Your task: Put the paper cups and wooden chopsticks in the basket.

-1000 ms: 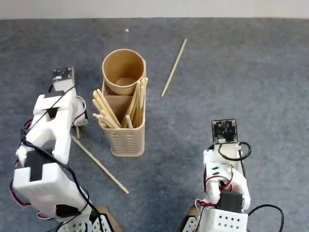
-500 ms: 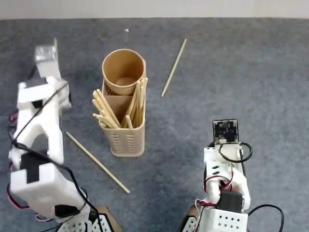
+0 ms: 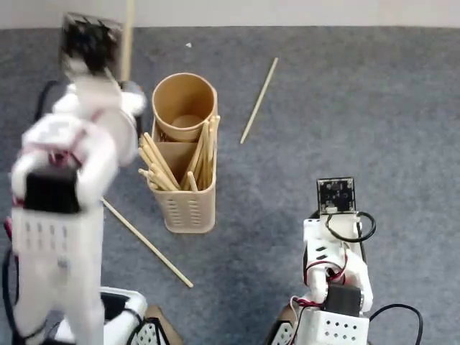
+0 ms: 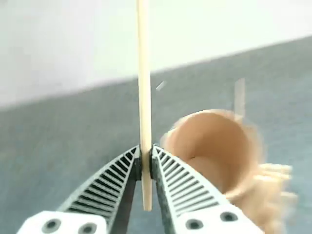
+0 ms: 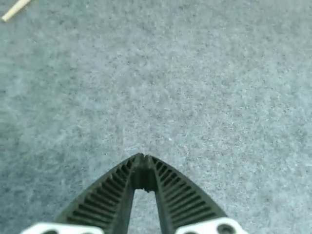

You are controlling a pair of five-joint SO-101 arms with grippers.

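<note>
My left gripper is shut on a wooden chopstick that stands upright between its fingers. In the high view that chopstick rises beside the raised left arm, left of the paper cup. The cup stands in the far end of the beige basket, with several chopsticks leaning in the near compartment. One loose chopstick lies on the carpet left of the basket, another loose chopstick lies at the back right. My right gripper is shut over bare carpet, holding nothing.
Grey carpet covers the table, with open room on the right. The right arm rests folded near the front edge. A chopstick tip shows in the right wrist view.
The left arm has lifted from the carpet left of the basket and swung toward the cup, carrying a chopstick upright. The right arm has not moved.
</note>
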